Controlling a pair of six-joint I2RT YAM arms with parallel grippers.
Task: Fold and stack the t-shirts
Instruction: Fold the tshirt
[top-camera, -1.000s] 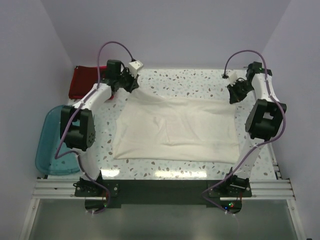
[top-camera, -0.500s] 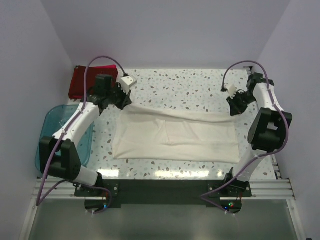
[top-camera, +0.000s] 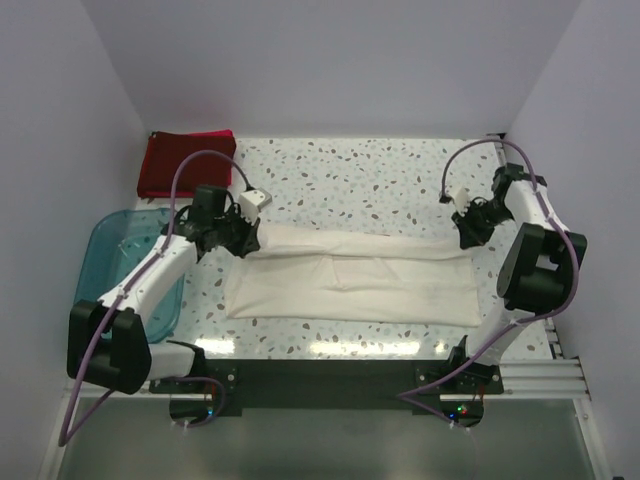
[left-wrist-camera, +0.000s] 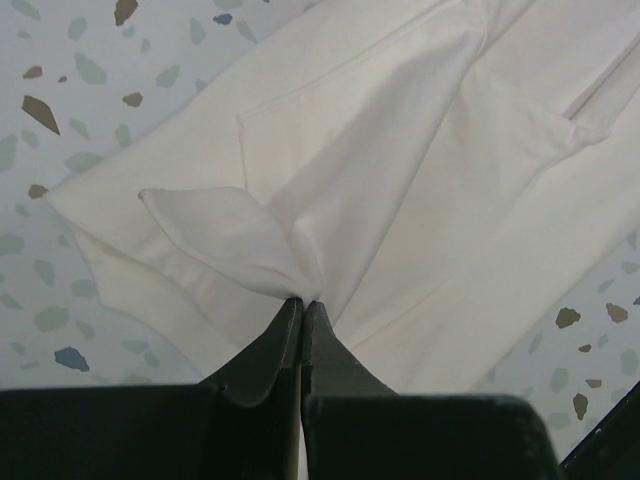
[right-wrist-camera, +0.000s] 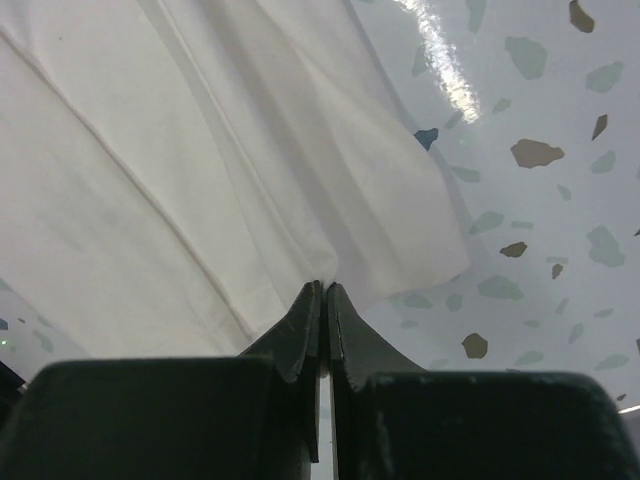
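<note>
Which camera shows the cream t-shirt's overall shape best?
Top external: the whole cream t-shirt lies in frame, its far edge folded toward the near one. Each wrist view shows only a cloth corner, pinched by the left gripper or the right gripper.

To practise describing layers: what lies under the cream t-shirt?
Speckled table shows all round the cream t-shirt, so the shirt lies on that. Its far part is doubled back over its own lower layer. Anything else beneath the cloth is covered.
</note>
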